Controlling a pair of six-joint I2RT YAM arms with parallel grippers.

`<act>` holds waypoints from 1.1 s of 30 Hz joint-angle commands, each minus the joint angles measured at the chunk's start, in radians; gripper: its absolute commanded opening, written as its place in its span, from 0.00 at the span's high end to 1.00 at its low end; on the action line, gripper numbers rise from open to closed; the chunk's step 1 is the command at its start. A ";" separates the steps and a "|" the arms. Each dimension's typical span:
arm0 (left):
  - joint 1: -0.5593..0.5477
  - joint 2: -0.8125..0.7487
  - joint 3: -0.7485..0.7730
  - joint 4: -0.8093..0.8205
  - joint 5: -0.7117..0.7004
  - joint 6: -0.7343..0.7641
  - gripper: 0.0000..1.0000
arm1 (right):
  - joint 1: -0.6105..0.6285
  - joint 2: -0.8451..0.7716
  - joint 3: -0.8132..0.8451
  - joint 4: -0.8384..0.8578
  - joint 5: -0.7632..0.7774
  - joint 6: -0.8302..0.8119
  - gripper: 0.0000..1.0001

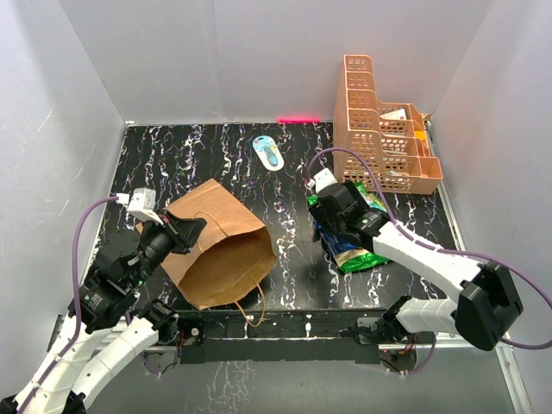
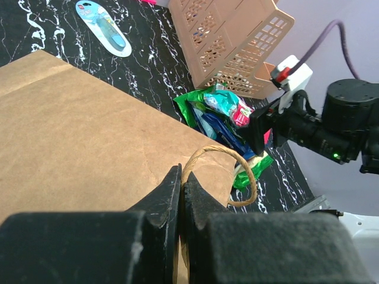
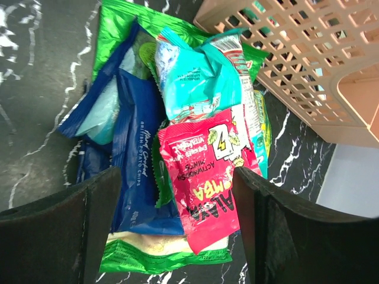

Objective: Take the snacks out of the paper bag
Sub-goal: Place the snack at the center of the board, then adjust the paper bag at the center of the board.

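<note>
The brown paper bag (image 1: 220,250) lies on its side at the left of the black table, mouth facing the near edge. My left gripper (image 1: 185,231) is shut on the bag's twisted handle (image 2: 228,171). The snacks (image 1: 354,246) lie in a pile on the table at the right: a green-and-white bag, a blue packet (image 3: 133,160), a teal packet (image 3: 198,83) and a red/pink one (image 3: 207,189). My right gripper (image 3: 177,231) is open just above the pile, fingers on either side of it, holding nothing.
An orange lattice basket (image 1: 384,129) stands at the back right, close behind the snack pile. A small blue-white oval object (image 1: 268,153) lies at the back centre. White walls enclose the table on three sides.
</note>
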 commanded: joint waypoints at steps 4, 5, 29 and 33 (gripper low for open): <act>0.001 0.008 -0.003 0.015 0.017 -0.007 1.00 | 0.004 -0.154 0.041 0.041 -0.281 -0.050 0.17; 0.001 0.010 -0.006 0.016 0.017 -0.010 1.00 | 0.014 -0.175 0.037 0.055 -0.361 -0.067 0.18; 0.001 -0.155 -0.066 -0.028 0.194 0.032 1.00 | 0.627 0.362 -0.022 0.994 -0.538 -0.922 0.35; 0.001 -0.149 -0.068 -0.006 0.230 0.043 1.00 | 0.628 0.514 0.035 1.143 -0.528 -0.955 0.36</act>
